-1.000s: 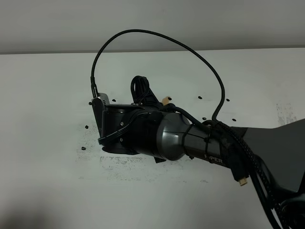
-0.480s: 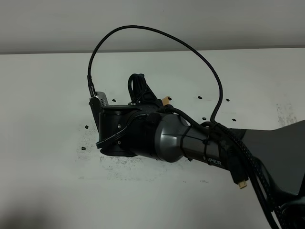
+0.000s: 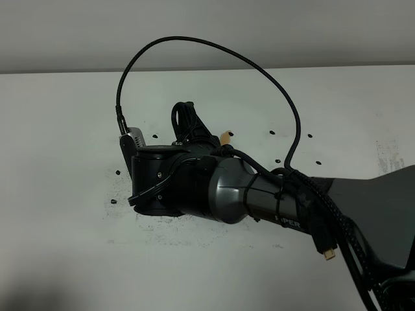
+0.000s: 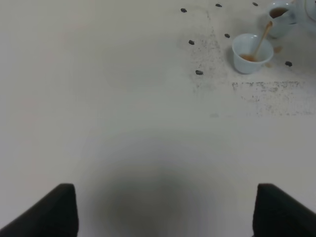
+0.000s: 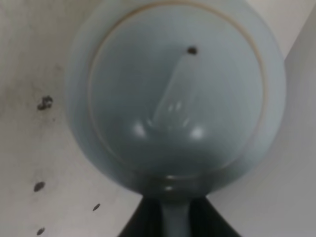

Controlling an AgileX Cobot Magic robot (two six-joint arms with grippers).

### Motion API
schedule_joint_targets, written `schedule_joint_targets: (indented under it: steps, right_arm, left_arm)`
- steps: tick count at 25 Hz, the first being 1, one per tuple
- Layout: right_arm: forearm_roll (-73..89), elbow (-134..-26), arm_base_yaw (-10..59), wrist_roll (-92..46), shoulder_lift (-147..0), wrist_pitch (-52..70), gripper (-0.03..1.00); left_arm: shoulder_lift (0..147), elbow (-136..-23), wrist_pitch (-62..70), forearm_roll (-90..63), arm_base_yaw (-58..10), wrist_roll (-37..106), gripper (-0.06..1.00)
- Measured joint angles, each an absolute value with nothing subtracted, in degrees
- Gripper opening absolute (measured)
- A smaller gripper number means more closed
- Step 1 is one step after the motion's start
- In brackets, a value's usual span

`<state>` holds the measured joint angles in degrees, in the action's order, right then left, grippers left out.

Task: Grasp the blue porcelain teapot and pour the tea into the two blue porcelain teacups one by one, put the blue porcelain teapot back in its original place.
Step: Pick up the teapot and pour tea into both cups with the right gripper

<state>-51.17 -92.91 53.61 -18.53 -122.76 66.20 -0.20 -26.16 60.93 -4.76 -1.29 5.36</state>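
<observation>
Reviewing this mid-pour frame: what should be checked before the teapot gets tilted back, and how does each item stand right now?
1. Right gripper shut on the teapot by its handle: ok.
2. Lid seated on the teapot: ok.
3. Tea stream landing inside the nearer teacup: ok.
4. Farther teacup holds tea: ok.
5. Nearer teacup full enough: cannot tell.
6. Table dry beside the nearer teacup: not ok, brownish spots.
</observation>
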Motion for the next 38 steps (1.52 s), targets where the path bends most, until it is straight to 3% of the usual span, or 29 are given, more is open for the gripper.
schedule_joint_targets:
  steps: [38]
  right_arm:
    - [-52.5, -92.9, 54.0, -22.2, -122.8, 66.4, 0.08]
  left_arm:
    - [-0.2, -26.2, 60.9, -4.8, -1.3, 5.4, 0.73]
